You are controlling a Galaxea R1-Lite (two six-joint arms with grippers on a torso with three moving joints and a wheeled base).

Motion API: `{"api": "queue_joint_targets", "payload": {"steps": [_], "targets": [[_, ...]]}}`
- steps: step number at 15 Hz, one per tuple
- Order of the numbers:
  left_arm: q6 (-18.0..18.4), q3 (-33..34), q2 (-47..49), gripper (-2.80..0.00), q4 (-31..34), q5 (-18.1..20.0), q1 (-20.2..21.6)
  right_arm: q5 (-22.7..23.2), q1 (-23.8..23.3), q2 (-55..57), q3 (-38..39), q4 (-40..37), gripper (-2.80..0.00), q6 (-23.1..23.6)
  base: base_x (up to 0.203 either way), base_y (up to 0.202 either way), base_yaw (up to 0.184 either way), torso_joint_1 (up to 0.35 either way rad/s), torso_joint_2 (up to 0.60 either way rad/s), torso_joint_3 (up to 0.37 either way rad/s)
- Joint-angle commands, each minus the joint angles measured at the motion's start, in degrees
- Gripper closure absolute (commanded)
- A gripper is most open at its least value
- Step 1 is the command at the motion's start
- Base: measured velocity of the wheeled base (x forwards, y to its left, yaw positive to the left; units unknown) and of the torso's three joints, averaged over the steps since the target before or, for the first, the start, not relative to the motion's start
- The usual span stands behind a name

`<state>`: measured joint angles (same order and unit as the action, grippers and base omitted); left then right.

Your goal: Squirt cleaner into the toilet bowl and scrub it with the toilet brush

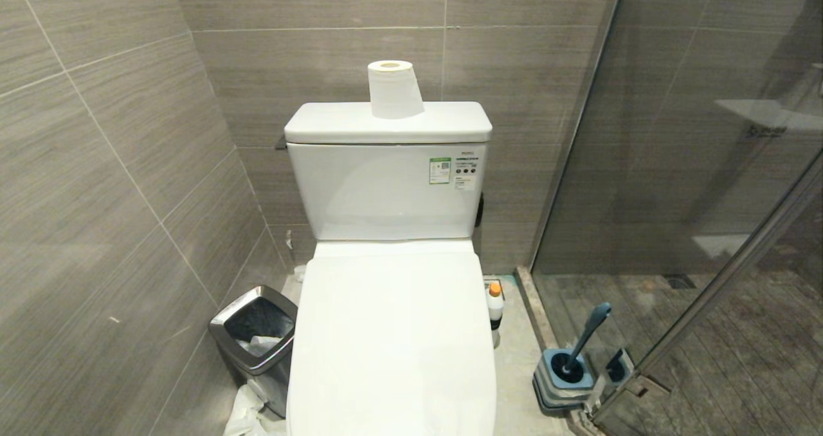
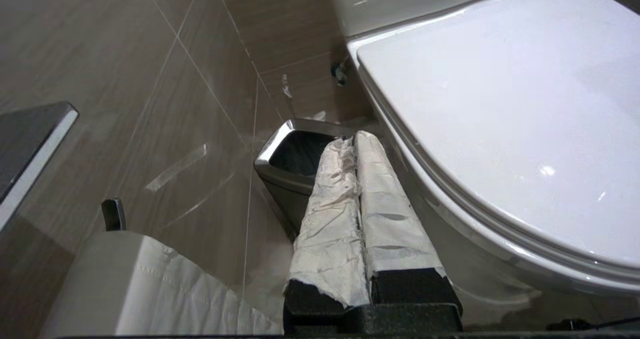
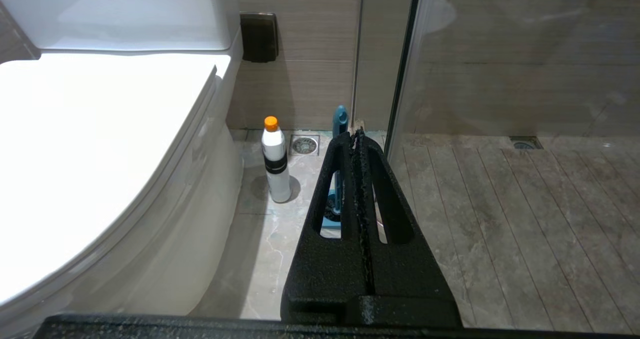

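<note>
Bin (image 1: pixel 257 336) of square steel stands on the floor at the toilet's left, holding crumpled white paper. The left pincer (image 2: pixel 352 139), its fingers wrapped in white paper, is closed and empty, pointing toward the bin beside the toilet's left flank. The toilet bowl (image 1: pixel 392 339) sits centre, glossy white ceramic with its white plastic lid down; a paper roll (image 1: pixel 393 89) stands on the cistern. The cleaner (image 1: pixel 494 307), a small white bottle with orange cap and dark label band, stands upright on the floor just beside the bowl's right side. The right pincer (image 3: pixel 356 139), bare black, is closed and empty, held well above the floor to the bowl's right. The toilet brush (image 1: pixel 586 333), a slim blue-grey shaft with curved end, stands tilted in its square blue-and-grey base (image 1: pixel 562 381) against the glass shower partition (image 1: pixel 694 166).
</note>
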<state>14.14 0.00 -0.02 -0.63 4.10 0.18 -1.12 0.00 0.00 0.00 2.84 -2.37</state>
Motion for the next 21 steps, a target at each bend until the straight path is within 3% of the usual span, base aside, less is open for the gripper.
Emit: {"api": "queue_joint_targets", "payload": {"steps": [1,4,7,12,21], "targets": [[-0.27,0.09,0.02,0.0,0.05,0.03,-0.01,-0.02,0.0,0.0,1.23,0.06,0.0,0.0,0.0,0.0,0.0,0.0,0.0,0.0],[-3.94,0.09,0.02,0.0,0.26,-0.05,-0.01,-0.02,0.0,0.0,1.23,0.06,0.0,0.0,0.0,0.0,0.0,0.0,0.0,0.0],[-4.14,0.09,0.02,0.0,0.27,-0.05,-0.01,-0.02,0.0,0.08,1.23,0.06,0.0,0.0,0.0,0.0,0.0,0.0,0.0,0.0],[-9.31,0.09,0.02,0.0,0.45,-1.46,-0.01,-0.02,0.0,0.0,1.23,0.06,0.0,0.0,0.0,0.0,0.0,0.0,0.0,0.0],[-9.48,0.09,0.02,0.0,0.45,-1.47,0.08,-0.02,0.0,0.0,1.23,0.06,0.0,0.0,0.0,0.0,0.0,0.0,0.0,0.0]]}}
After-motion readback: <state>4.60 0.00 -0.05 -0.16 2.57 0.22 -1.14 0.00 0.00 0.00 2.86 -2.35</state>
